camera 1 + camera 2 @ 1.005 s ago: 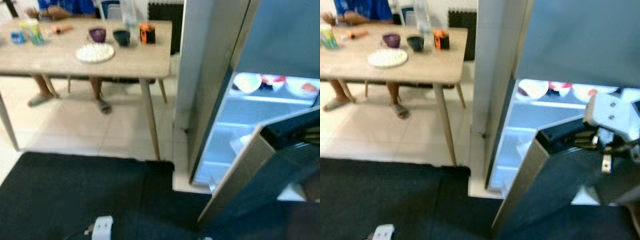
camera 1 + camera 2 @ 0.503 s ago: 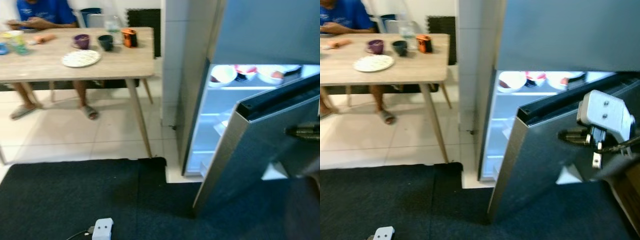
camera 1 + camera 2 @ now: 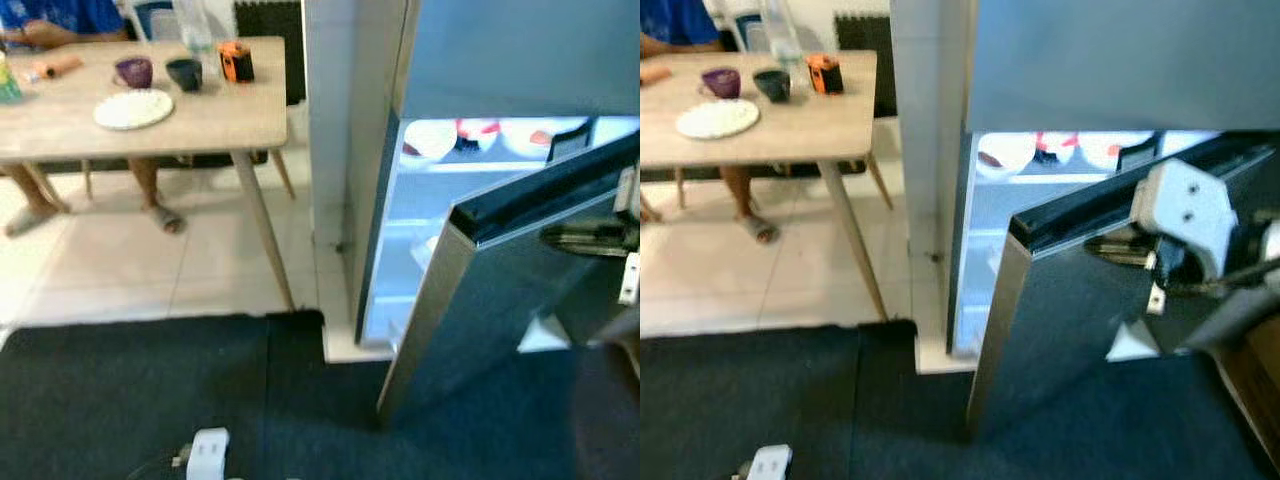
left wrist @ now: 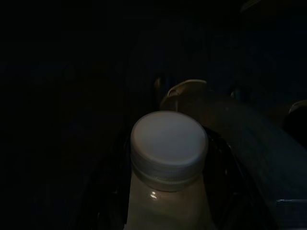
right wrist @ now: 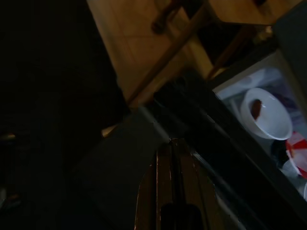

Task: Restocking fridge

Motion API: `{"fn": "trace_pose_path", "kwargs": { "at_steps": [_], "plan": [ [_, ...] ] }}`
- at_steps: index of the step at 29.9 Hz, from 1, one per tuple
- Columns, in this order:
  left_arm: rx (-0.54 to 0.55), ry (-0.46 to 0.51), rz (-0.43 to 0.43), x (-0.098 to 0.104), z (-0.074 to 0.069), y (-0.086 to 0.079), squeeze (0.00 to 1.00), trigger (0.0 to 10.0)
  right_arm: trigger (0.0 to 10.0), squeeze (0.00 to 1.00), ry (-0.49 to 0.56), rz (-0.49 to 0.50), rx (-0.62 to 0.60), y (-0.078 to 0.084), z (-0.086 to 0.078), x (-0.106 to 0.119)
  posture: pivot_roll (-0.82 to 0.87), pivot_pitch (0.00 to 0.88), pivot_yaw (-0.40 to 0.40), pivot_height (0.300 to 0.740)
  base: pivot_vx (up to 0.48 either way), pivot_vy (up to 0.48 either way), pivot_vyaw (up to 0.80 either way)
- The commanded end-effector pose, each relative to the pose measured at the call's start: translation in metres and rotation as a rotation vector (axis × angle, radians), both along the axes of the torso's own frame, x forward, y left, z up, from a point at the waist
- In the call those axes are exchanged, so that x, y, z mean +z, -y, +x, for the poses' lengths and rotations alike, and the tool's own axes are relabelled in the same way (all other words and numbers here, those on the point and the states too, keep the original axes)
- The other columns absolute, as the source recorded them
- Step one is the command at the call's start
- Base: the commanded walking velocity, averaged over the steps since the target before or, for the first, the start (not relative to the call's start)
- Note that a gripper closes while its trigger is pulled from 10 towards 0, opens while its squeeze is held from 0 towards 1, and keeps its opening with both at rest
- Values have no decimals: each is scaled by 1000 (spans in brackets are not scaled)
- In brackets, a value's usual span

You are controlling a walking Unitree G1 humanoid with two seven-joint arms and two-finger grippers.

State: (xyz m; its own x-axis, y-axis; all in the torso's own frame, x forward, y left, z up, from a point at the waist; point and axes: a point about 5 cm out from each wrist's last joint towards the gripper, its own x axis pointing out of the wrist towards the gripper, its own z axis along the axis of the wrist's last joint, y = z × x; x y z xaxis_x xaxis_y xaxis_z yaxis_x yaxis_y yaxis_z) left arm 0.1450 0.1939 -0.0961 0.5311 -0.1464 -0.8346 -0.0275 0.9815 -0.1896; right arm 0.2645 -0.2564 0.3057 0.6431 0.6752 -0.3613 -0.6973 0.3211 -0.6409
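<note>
Our right hand [image 3: 1110, 250], fingers pressed together, rests against the half-open fridge door [image 3: 1080, 330] at 3 o'clock. Left hand [image 4: 165, 201] grips a white-capped bottle [image 4: 169, 148]. Bowls [image 3: 1005, 155] sit on the lit shelf; black mat [image 3: 150, 390] lies open below, table [image 3: 150, 110] at 10 o'clock.

Pale tiled floor [image 3: 130, 270] lay beyond dark mat [image 3: 150, 390]. Wooden table [image 3: 200, 125] stood by white tiled pillar [image 3: 325, 130]; seated person's feet [image 3: 160, 215] showed underneath. Daylight was bright.
</note>
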Motion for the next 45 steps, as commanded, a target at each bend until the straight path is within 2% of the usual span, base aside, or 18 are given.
{"fn": "trace_pose_path", "kwargs": {
  "at_steps": [1, 9, 11, 14, 16, 18, 19, 23, 24, 28, 31, 32, 35, 38, 40, 43, 44, 45],
  "plan": [
    [-16, -59, -31, -7, -14, 10, 0, 10000, 10000, 0, 37, -1, 29, -8, 3, 2, -133, 128, -26, 740, 0, 0, 0],
    [-17, -56, -36, -6, -13, 10, 0, 10000, 10000, 0, 150, 58, 67, -29, 18, 18, -135, 124, -28, 740, 0, 0, 0],
    [-19, -55, -38, -6, -13, 11, 0, 10000, 10000, 0, 202, 94, 63, -39, 28, 26, -134, 122, -30, 740, 0, 0, 0],
    [-19, -54, -41, -6, -13, 13, 0, 10000, 10000, 0, 197, 78, 70, -48, 38, 24, -133, 121, -34, 740, 0, 0, 0],
    [-19, -55, -44, -7, -13, 14, 0, 10000, 10000, 0, 177, -4, 55, -58, 50, 12, -130, 120, -38, 740, 0, 0, 0],
    [-19, -55, -44, -7, -13, 14, 0, 10000, 10000, 0, 177, -33, 49, -61, 53, 9, -130, 120, -38, 740, 0, 0, 0],
    [-16, -58, -45, -7, -14, 14, 0, 10000, 10000, 0, 157, -93, 39, -63, 59, 2, -127, 119, -41, 740, 0, 0, 0],
    [-15, -60, -45, -7, -15, 14, 0, 10000, 10000, 0, 140, -123, 39, -64, 62, -2, -125, 119, -43, 740, 0, 0, 0],
    [-13, -61, -46, -8, -16, 14, 0, 10000, 10000, 0, 130, -174, 21, -60, 64, -5, -125, 119, -43, 740, 0, 0, 0],
    [-10, -60, -47, -8, -16, 15, 0, 10000, 10000, 0, 120, -247, -19, -53, 68, -9, -125, 122, -45, 740, 0, 0, 0],
    [-7, -63, -50, -8, -17, 15, 0, 10000, 10000, 0, 62, -360, -84, -33, 68, -13, -130, 125, -46, 740, 0, 0, 0],
    [-7, -63, -50, -8, -17, 15, 0, 10000, 10000, 0, 62, -360, -84, -33, 68, -13, -130, 125, -46, 740, 0, 0, 0],
    [-5, -63, -52, -8, -17, 16, 0, 10000, 10000, 0, -21, -434, -97, -14, 58, -14, -132, 127, -47, 740, 0, 0, 0],
    [-5, -62, -53, -8, -17, 16, 0, 10000, 10000, 0, -52, -456, -95, -8, 53, -15, -132, 127, -47, 740, 0, 0, 0],
    [-4, -62, -55, -8, -16, 17, 0, 10000, 10000, 0, -179, -513, -116, 15, 37, -16, -132, 127, -47, 740, 0, 0, 0],
    [-2, -64, -55, -8, -17, 17, 0, 10000, 10000, 0, -271, -543, -155, 33, 26, -16, -132, 127, -47, 740, 0, 0, 0],
    [-2, -65, -55, -8, -17, 17, 0, 10000, 10000, 0, -318, -569, -203, 47, 19, -14, -132, 127, -47, 740, 0, 0, 0],
    [-2, -65, -55, -8, -17, 17, 0, 10000, 10000, 0, -318, -569, -203, 47, 19, -14, -132, 127, -47, 740, 0, 0, 0]
  ]
}}
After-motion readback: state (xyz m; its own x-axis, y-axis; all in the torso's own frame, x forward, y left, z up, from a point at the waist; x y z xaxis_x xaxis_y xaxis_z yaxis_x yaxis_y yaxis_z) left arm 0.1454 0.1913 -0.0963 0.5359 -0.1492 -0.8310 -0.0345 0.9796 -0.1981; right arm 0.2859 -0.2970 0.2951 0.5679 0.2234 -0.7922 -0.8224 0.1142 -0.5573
